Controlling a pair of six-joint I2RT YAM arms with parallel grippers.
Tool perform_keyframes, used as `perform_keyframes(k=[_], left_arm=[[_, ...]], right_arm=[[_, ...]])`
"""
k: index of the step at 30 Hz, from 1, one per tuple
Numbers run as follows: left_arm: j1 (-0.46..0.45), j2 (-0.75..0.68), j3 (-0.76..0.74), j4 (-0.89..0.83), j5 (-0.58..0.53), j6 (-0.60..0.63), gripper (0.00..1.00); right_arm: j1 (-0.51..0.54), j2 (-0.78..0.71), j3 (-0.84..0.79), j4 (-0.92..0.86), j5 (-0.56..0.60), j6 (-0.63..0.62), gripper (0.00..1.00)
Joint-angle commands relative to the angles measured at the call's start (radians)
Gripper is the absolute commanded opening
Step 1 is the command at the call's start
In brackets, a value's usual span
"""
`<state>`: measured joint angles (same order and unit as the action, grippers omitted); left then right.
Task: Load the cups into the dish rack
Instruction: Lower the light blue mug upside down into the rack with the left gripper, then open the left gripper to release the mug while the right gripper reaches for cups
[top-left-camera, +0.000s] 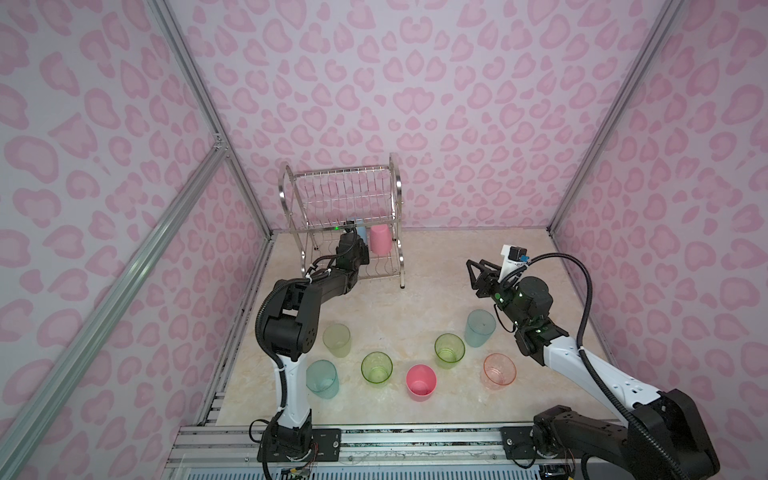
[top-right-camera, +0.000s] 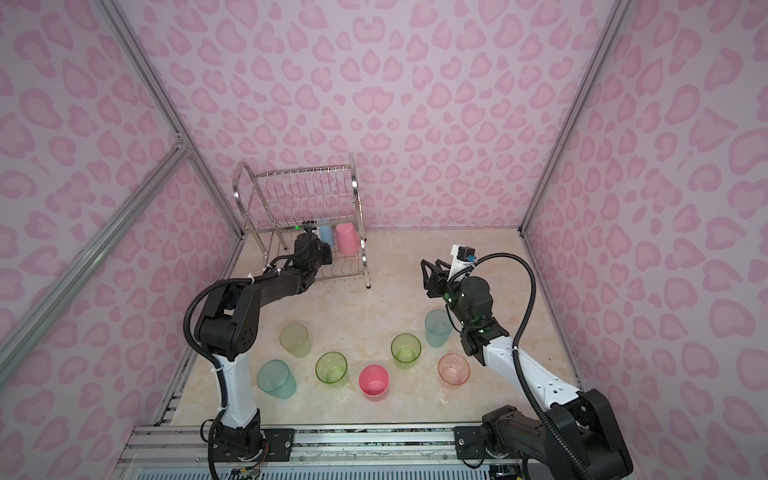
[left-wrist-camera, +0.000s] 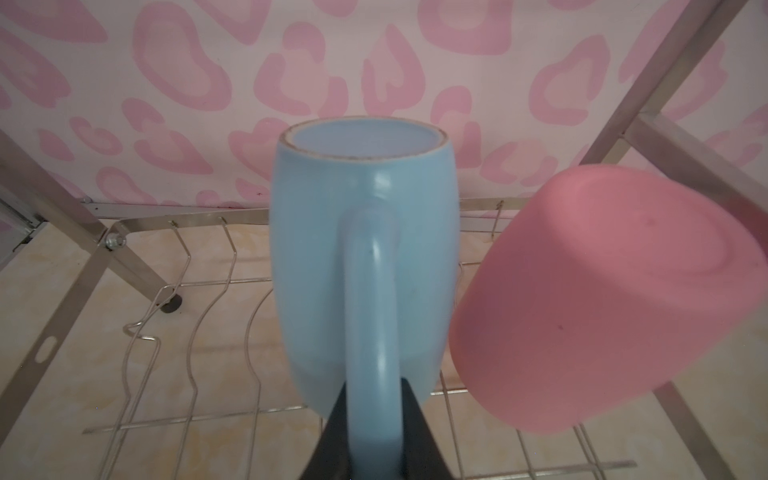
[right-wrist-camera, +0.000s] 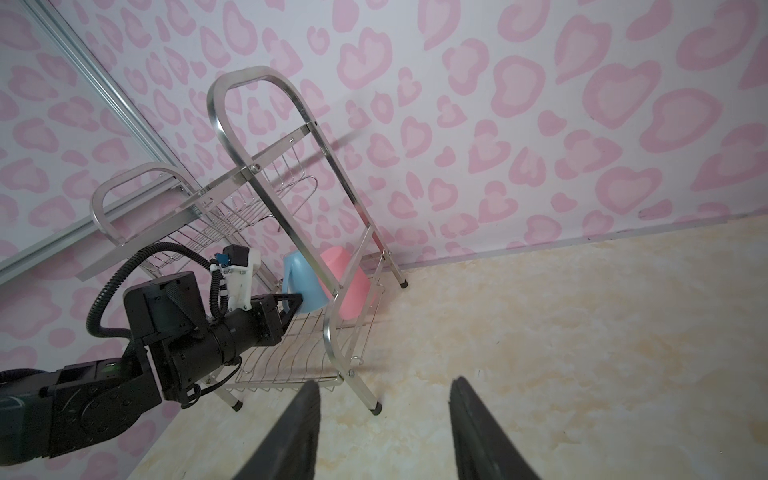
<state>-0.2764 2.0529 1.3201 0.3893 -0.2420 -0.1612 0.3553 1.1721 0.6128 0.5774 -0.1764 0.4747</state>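
Left arm (top-left-camera: 328, 286): upper link upright from its base, elbow bent, forearm extended forward and slightly inward, wrist level. Left end effector (right-wrist-camera: 293, 302): narrow setting. In the left wrist view its dark fingers (left-wrist-camera: 415, 419) lie against both sides of the handle of the light-blue mug (left-wrist-camera: 361, 249).

Right arm (top-left-camera: 573, 357): leans forward and inward from its base, with the wrist raised above the table. Right end effector (right-wrist-camera: 384, 382): points towards the far left. Its jaws are parted with nothing between them and no contact.
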Motion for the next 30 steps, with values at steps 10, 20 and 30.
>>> perform_keyframes(k=[10,20,30], left_arm=[[0.003,0.027,0.078,-0.061,0.029,-0.02,0.35],[0.005,0.029,0.097,-0.078,0.062,-0.033,0.41],[0.002,-0.1,-0.083,-0.025,0.116,-0.048,0.6]], right_arm=[[0.001,-0.012,0.01,-0.01,-0.016,-0.02,0.51],[0.002,-0.04,0.017,-0.084,-0.027,-0.044,0.53],[0.059,-0.077,0.083,-0.416,0.045,-0.134,0.55]])
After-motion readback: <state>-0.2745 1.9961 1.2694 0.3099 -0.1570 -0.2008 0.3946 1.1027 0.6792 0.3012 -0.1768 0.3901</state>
